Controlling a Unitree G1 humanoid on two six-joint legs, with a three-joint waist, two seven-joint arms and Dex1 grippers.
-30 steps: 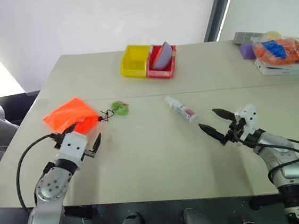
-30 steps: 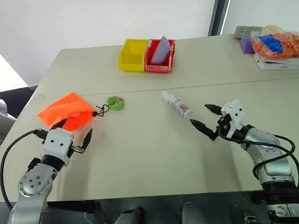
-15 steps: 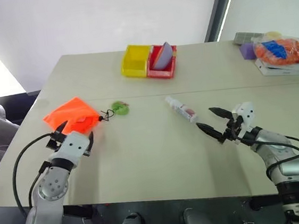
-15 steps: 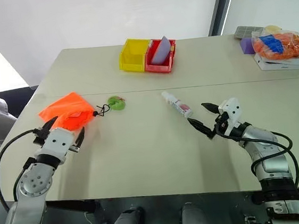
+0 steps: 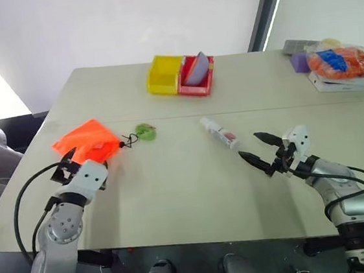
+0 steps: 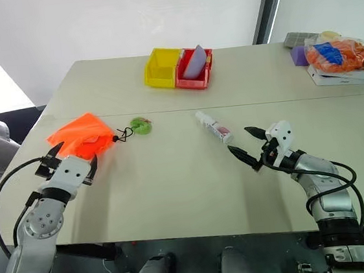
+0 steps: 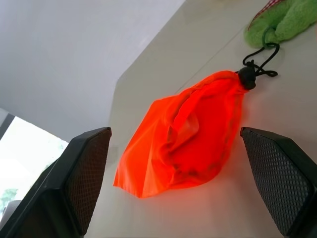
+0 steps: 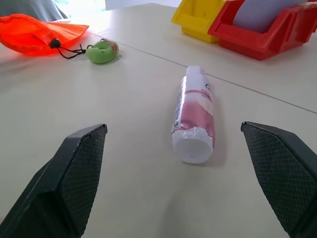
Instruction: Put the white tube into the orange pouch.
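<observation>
While both arms hung low over the near half of the beige table (image 5: 194,194), each set of black fingers stood spread wide, with nothing between them and nothing touched. The right gripper (image 5: 259,149) pointed toward the white tube (image 5: 219,132), its tips just short of the tube's near end; in the right wrist view the tube (image 8: 194,121) lay on its side between the two mesh-faced fingers (image 8: 81,173), its flat pale end toward the camera and a pink-and-red label wrapped round its body. The left gripper (image 6: 72,154) sat just beside the near edge of the orange pouch (image 6: 81,134), apart from it, and the left wrist view framed the pouch (image 7: 188,134) between the fingers (image 7: 277,183), lying flat and crumpled on the tabletop with its gathered neck pinched by a black cord stopper. From that neck a short black cord ran to a fuzzy green plush piece resting on the table between pouch and tube. The tube lay well apart from the pouch, near the table's middle, not inside it. Farther back stood a yellow bin (image 5: 164,74) and a red bin (image 5: 197,83) touching side by side; the yellow one's contents could not be made out, while the red one held a pale lilac rounded piece (image 5: 199,67) leaning upright. At the far right corner an orange mesh bag (image 5: 343,61) with something blue inside rested on a white box, next to a small purple block (image 5: 300,61).
</observation>
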